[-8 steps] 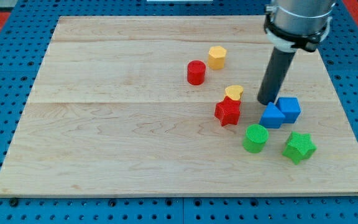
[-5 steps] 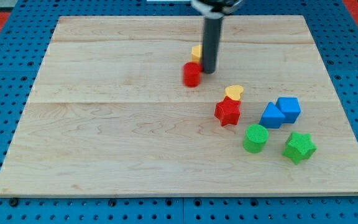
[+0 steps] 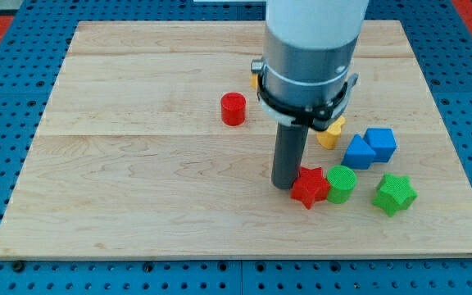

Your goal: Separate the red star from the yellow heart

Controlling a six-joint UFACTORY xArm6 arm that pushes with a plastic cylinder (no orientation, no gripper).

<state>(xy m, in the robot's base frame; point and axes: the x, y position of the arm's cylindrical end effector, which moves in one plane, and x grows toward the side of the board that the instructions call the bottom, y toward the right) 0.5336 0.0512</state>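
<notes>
My tip (image 3: pixel 284 185) is set against the red star (image 3: pixel 309 186) at lower right; no jaws are fitted. The green cylinder (image 3: pixel 341 183) touches the star; the yellow heart (image 3: pixel 331 134) is partly hidden above.

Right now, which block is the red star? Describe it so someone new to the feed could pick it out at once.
Start at the wooden board and go to the block cluster at the view's lower right. The red star sits at that cluster's left end, with my tip against its left side and the green cylinder touching its right. It is the only red block there; the red cylinder stands alone farther up-left.
</notes>
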